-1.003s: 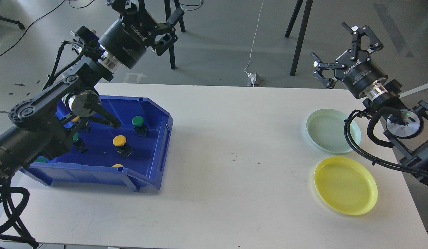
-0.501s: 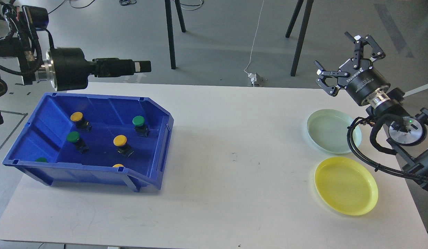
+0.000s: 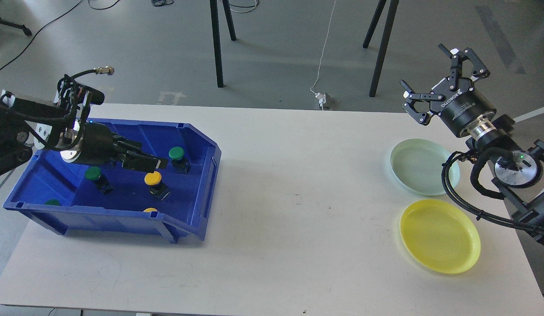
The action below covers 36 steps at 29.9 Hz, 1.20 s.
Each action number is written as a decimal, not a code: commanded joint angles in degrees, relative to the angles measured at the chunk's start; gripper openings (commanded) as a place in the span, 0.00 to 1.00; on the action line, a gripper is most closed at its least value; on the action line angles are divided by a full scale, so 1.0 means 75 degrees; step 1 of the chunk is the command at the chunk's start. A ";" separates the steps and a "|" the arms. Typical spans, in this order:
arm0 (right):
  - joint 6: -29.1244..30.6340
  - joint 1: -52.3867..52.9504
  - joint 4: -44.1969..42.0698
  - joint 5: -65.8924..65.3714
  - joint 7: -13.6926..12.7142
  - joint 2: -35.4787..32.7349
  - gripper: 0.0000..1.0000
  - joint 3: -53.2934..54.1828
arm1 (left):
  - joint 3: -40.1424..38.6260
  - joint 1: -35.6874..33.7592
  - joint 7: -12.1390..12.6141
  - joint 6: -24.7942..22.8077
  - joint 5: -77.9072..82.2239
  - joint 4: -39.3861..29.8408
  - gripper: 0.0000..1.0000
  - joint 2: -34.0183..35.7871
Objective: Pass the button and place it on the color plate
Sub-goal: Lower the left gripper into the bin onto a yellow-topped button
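A blue bin (image 3: 122, 217) on the table's left holds several push buttons: a yellow one (image 3: 153, 178), a green one (image 3: 176, 153), another green one (image 3: 93, 174), and two partly hidden at the front wall. My left gripper (image 3: 154, 163) reaches into the bin from the left, its tip just above and slightly right of the yellow button. Its fingers overlap, so their gap is unclear. My right gripper (image 3: 430, 72) is open and empty, raised beyond the table's far right edge. A pale green plate (image 3: 423, 166) and a yellow plate (image 3: 439, 235) lie empty at the right.
The white table (image 3: 293, 197) spans the view between bin and plates. My right arm and its cables (image 3: 495, 175) hang over the right edge, beside the plates. Black stand legs (image 3: 217, 44) and a white cable are on the floor behind the table.
My left arm has swung down from above the table's far edge into the bin, and now covers the back yellow button. My right gripper has barely moved.
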 commanded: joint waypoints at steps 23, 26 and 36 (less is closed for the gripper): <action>0.0000 -0.0274 -0.0010 0.0000 0.0001 -0.0074 0.99 0.0011 | 0.0005 0.0628 -0.0001 0.0000 -0.0034 0.1756 0.99 -0.1234; 0.0000 -0.0274 0.0002 0.0000 0.0001 -0.0074 0.99 0.0011 | -0.0007 0.0745 -0.0001 0.0000 -0.0069 0.1978 0.99 -0.1340; 0.0000 -0.0298 -0.0010 0.0000 0.0001 -0.0086 0.99 0.0011 | -0.0019 0.0886 -0.0001 0.0000 -0.0116 0.2295 0.99 -0.1574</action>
